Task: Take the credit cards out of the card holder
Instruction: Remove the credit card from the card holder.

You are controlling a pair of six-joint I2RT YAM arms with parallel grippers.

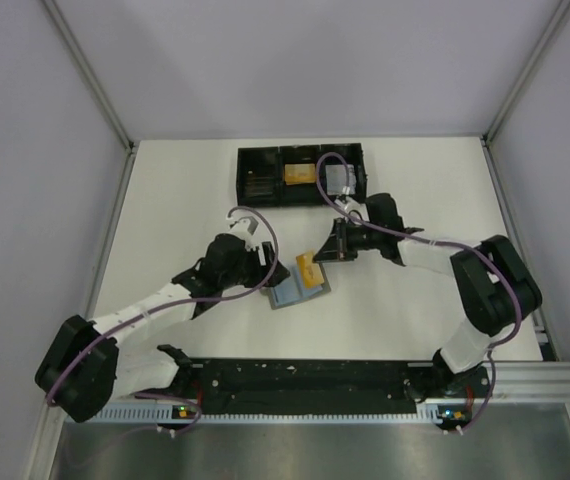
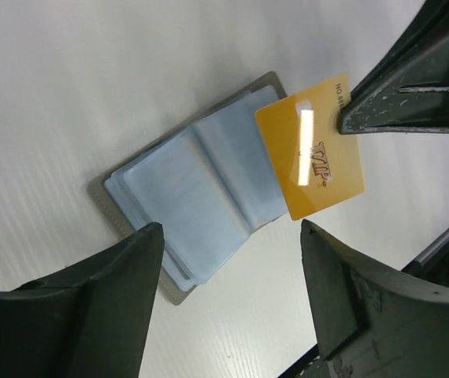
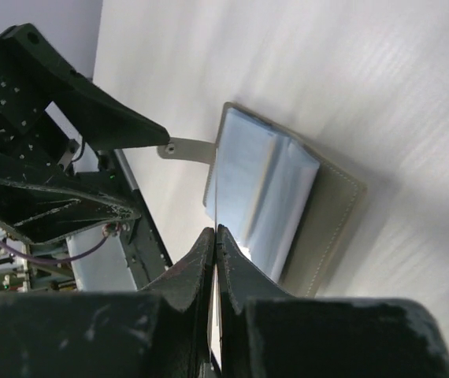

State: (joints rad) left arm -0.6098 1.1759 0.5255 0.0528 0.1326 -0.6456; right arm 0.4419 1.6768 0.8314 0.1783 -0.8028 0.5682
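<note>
1. While the card holder (image 1: 287, 292) lay open between both arms, the left gripper (image 2: 231, 236) hung spread just above it.
2. At its far-right end the right gripper (image 3: 215, 233) — pressed together — pinched one orange credit card (image 2: 311, 157).

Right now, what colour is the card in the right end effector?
Card: orange-yellow; best in left wrist view.

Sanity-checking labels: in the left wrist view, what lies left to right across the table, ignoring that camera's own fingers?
card holder, lying open → orange card, overlapping the holder's right edge → right gripper, pinching that card's top right corner
</note>
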